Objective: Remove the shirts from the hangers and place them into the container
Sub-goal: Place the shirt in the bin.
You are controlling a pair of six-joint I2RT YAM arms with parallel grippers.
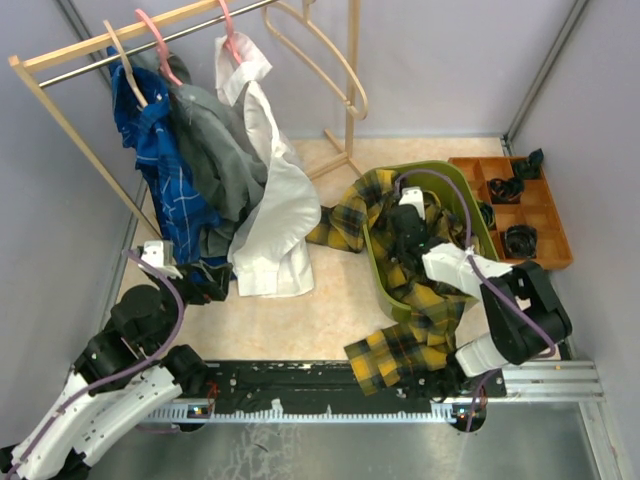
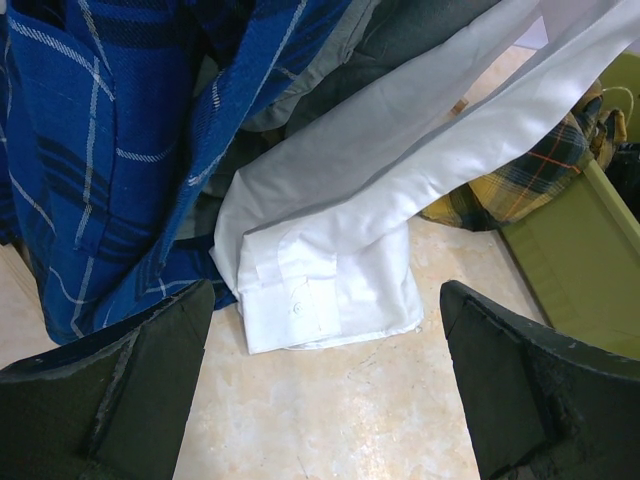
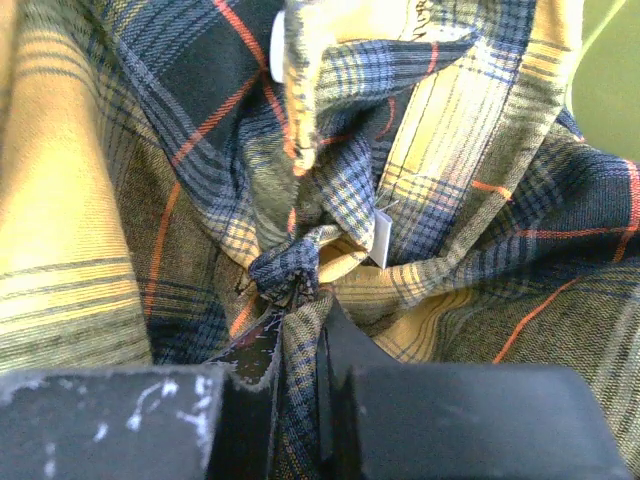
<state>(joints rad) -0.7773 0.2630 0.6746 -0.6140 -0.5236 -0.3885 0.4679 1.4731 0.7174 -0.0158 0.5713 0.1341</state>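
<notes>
Beige tabletop [image 1: 300,320], grey walls. On the right, the right gripper [image 3: 300,345] is over the container [image 1: 378,255], clamped on the yellow plaid shirt [image 3: 480,230], which spills across its rims. Left of the container, the left gripper [image 1: 208,284] has its fingers wide apart and empty. Beyond it, the white shirt [image 1: 280,220], grey shirt [image 1: 225,150] and blue shirt [image 1: 165,175] hang on hangers [image 1: 150,30].

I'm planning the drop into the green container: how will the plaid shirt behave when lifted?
Probably floppy: the plaid shirt bunches into tight folds where the right gripper pinches it. Likely to trail and snag, since parts drape outside the container on two sides.
</notes>
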